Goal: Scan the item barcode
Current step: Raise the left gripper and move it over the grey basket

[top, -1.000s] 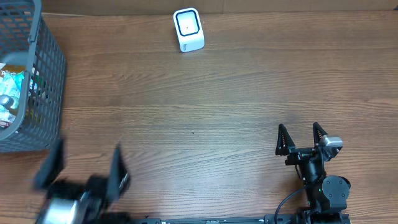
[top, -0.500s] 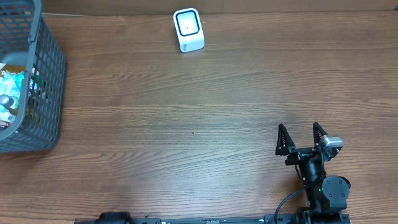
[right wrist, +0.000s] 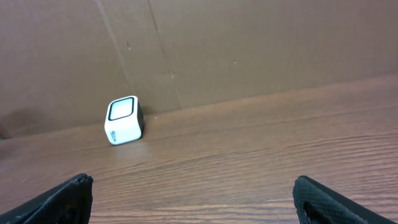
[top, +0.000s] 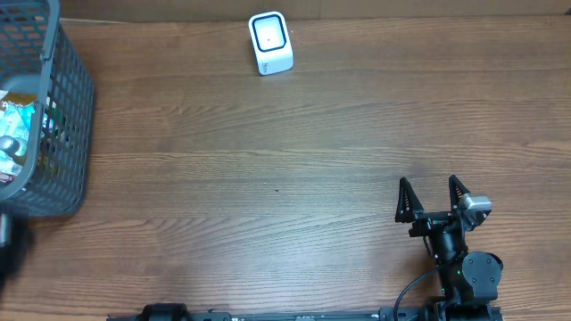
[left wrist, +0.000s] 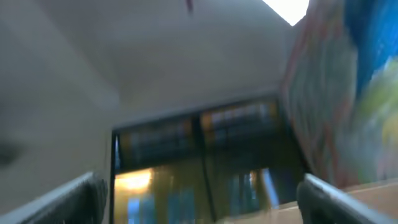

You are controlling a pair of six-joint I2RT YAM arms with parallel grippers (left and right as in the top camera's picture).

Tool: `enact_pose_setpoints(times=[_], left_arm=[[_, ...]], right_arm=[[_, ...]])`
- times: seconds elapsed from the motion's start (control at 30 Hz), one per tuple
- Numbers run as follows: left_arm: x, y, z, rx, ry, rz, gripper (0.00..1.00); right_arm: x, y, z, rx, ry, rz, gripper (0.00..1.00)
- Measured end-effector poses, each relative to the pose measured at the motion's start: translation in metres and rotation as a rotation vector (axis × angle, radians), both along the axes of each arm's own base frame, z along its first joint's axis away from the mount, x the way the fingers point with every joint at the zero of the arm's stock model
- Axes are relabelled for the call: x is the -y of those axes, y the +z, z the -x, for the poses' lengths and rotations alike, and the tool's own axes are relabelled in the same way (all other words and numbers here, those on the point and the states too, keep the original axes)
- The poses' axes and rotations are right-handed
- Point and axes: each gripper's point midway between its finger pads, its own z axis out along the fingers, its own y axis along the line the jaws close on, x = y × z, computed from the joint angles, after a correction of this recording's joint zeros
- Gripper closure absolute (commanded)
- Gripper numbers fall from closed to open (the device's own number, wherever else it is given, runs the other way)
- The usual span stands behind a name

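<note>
The white barcode scanner [top: 269,42] stands at the table's far edge, and shows small at the left in the right wrist view [right wrist: 123,119]. Packaged items [top: 12,134] lie in the grey mesh basket [top: 67,107] at the far left; no barcode shows. My right gripper [top: 431,198] rests low at the near right, open and empty, its fingers [right wrist: 71,196] spread wide over bare wood. My left gripper [left wrist: 199,193] is open with nothing between its fingers [left wrist: 74,196]. Its view is blurred and looks up into the room. Overhead, only a dark blur [top: 7,251] at the left edge shows of that arm.
A brown cardboard wall [right wrist: 249,43] backs the table behind the scanner. The wooden tabletop [top: 285,169] stretches between basket, scanner and right arm.
The left arm, blurred at the table's near-left corner a second ago, left the overhead view and now shows only as a dark smear below the basket. The right arm has stayed still.
</note>
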Motion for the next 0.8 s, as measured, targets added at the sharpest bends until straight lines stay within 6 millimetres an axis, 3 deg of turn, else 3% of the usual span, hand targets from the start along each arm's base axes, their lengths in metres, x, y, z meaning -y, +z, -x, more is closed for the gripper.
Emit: enact_pose_setpoints(times=[0.2, 0.33, 0.47, 0.6, 0.8], left_arm=[[-0.017, -0.029, -0.110, -0.407, 0.091, 0.048, 0.00], [-0.029, -0.070, -0.172, -0.642, 0.156, 0.078, 0.00], [-0.044, -0.129, -0.229, -0.866, 0.236, 0.127, 0.01], [-0.056, -0.190, -0.268, -1.072, 0.304, 0.171, 0.00], [-0.065, -0.255, -0.285, -1.295, 0.353, 0.227, 0.01]], right_arm=[[0.000, 0.000, 0.000, -0.001, 0.000, 0.000, 0.00], [0.000, 0.000, 0.000, 0.000, 0.000, 0.000, 0.00], [0.000, 0.000, 0.000, 0.000, 0.000, 0.001, 0.00], [0.000, 0.000, 0.000, -0.001, 0.000, 0.001, 0.00], [0.000, 0.000, 0.000, 0.000, 0.000, 0.001, 0.00]])
